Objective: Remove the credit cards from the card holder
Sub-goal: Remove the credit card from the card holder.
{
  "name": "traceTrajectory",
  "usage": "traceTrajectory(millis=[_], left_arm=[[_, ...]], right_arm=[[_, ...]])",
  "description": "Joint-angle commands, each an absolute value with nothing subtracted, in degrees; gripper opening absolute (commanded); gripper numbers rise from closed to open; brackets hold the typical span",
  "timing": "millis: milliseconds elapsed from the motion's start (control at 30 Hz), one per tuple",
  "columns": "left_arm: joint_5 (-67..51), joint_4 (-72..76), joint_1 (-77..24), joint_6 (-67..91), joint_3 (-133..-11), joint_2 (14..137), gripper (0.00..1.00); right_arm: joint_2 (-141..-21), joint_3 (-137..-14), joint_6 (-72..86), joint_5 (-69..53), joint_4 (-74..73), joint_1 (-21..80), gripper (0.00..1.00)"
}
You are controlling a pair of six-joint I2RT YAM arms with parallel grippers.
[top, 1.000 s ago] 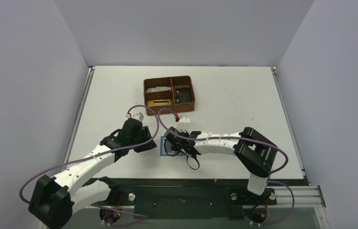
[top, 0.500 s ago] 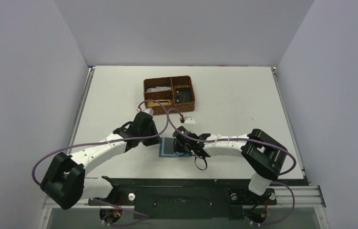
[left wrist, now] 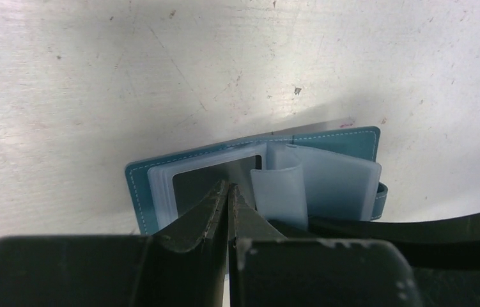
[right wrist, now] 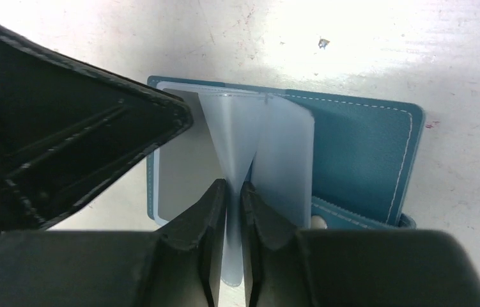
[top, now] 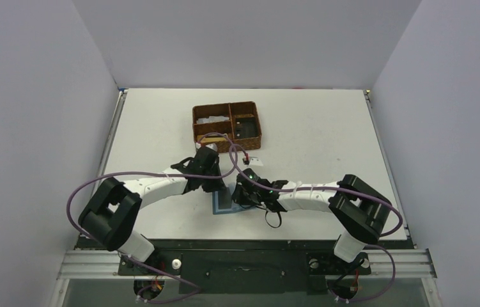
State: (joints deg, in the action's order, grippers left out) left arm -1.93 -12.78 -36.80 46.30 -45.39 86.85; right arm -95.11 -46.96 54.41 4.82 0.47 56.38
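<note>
Near the front edge of the white worktop (top: 326, 128), the left tool (left wrist: 227, 190) is clenched, its 2 fingers pressed flat together. Their tips sit over the far part of the left panel of the teal card holder (left wrist: 136, 185); whether anything is pinched between them cannot be told. The card holder lies open, cover down, between the 2 arms, with frosted sleeves fanned up from its spine and a dark rectangle showing through the left stack. Its snap tab (right wrist: 326, 220) pokes out at the right panel's outer edge. Well beyond it, toward the far wall, stands a brown woven basket (top: 243, 145) with several compartments. From the right, the right tool (right wrist: 234, 187) is clamped on 1 clear plastic sleeve (right wrist: 237, 141), which stands upright from the spine and runs down through the narrow gap between its fingers. The left tool's black body fills the left of that wrist view, just beside the sleeve.
</note>
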Motion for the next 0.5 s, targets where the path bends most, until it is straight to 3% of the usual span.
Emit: traceTrajectory(millis=[0, 133, 467], left_arm=[[-2.4, -8.8, -37.8, 46.6, -48.4, 89.0, 0.00], [-2.8, -8.0, -38.8, 46.8, -49.0, 90.7, 0.00], [-3.8, -7.7, -40.1, 46.9, -50.2, 91.3, 0.00]], right_arm=[[-92.4, -47.3, 53.6, 4.4, 3.8, 56.0, 0.14], [-91.7, -47.8, 53.3, 5.0, 2.6, 56.1, 0.24], [-88.2, -48.4, 52.6, 9.8, -5.3, 56.6, 0.35]])
